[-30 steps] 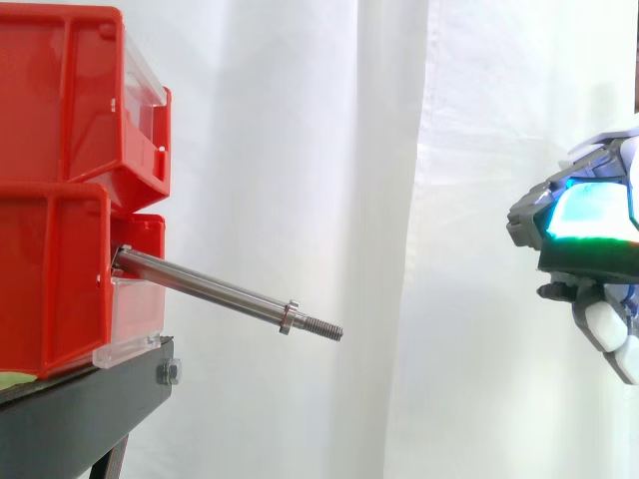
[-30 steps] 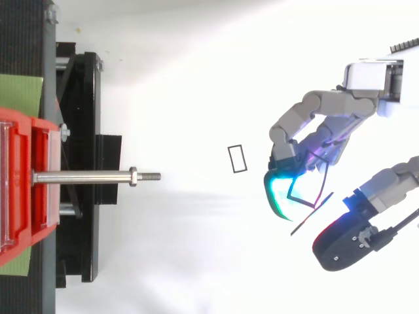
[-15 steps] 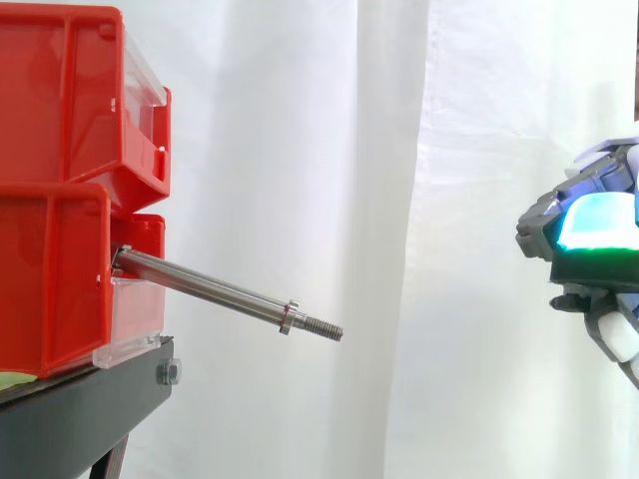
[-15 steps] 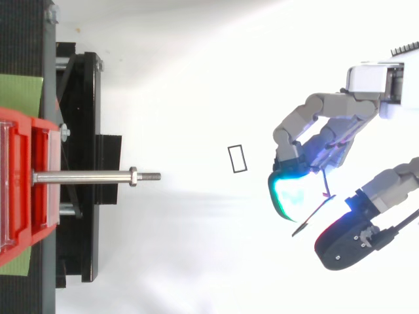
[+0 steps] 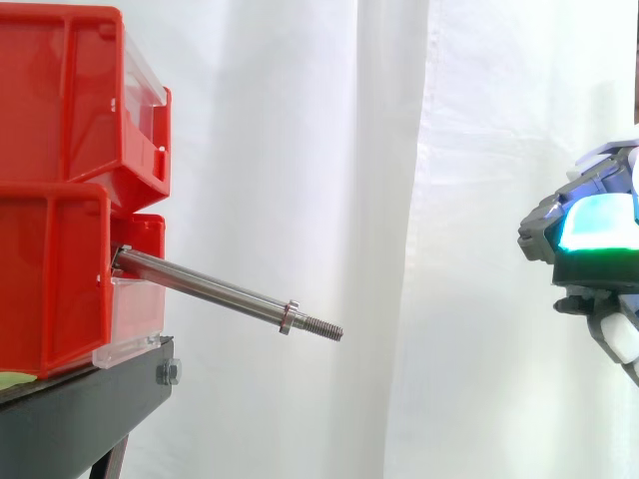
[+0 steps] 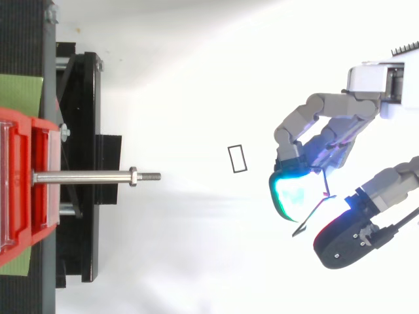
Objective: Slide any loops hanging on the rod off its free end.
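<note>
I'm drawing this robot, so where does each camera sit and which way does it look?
Side view: beside the work, looking level across at the shiny steel rod and stacked red bins; the hand shows at the right edge.
Top view: overhead, looking straight down on the same rod; the hand shows at right.
Both share the rod, bins and hand.
</note>
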`<state>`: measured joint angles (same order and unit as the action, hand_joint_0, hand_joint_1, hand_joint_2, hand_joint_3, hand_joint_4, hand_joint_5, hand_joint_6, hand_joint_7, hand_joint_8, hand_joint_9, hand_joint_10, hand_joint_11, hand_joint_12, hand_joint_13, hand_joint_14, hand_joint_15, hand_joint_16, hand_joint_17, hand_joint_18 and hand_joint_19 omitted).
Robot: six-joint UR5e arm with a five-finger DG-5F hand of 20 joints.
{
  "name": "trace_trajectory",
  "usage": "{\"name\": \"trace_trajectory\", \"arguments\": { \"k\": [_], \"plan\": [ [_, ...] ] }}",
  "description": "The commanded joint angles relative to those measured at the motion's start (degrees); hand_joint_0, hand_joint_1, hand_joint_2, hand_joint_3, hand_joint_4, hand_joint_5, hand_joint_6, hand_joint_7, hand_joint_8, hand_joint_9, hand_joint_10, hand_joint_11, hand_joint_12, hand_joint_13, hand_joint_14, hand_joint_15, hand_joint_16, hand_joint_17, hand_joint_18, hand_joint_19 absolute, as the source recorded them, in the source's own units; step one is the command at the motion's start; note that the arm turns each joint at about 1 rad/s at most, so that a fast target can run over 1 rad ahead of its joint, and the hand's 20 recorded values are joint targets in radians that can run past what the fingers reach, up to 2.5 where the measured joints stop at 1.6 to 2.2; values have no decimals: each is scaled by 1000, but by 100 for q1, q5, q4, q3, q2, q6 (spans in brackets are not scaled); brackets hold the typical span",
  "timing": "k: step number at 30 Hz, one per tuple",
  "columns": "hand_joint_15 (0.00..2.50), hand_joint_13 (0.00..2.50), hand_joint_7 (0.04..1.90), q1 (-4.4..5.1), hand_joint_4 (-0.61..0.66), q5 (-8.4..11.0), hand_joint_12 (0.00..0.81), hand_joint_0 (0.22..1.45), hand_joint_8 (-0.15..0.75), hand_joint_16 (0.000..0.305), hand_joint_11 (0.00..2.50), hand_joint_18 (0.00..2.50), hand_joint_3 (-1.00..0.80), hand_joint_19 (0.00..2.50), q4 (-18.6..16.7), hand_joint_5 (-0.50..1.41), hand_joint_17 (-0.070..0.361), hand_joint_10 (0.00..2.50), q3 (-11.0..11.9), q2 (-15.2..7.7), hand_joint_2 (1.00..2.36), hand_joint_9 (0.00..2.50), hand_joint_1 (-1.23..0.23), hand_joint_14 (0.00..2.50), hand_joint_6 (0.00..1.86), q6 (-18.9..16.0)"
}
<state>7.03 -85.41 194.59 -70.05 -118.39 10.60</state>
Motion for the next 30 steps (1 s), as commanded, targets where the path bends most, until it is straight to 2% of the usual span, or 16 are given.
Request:
{"name": "trace_trajectory", "arguments": {
  "k": [1,18,21,30],
  "plan": [
    [188,923,1036,1,163,-2,325,563,311,47,330,928,-500,372,0,-177,107,11,0,0,1000,899,-675,7,851,-23],
    [187,929,998,1,169,-2,335,511,320,50,327,942,-500,360,0,-173,113,11,0,0,1000,903,-681,7,837,-23],
    [186,923,1059,1,155,-2,319,586,308,47,330,919,-500,385,0,-166,105,11,0,0,1000,903,-698,7,832,-23],
    [192,935,1135,-8,60,-11,322,587,314,47,334,923,-212,384,0,-166,105,13,0,0,1021,917,-736,7,890,-23]
  ]
}}
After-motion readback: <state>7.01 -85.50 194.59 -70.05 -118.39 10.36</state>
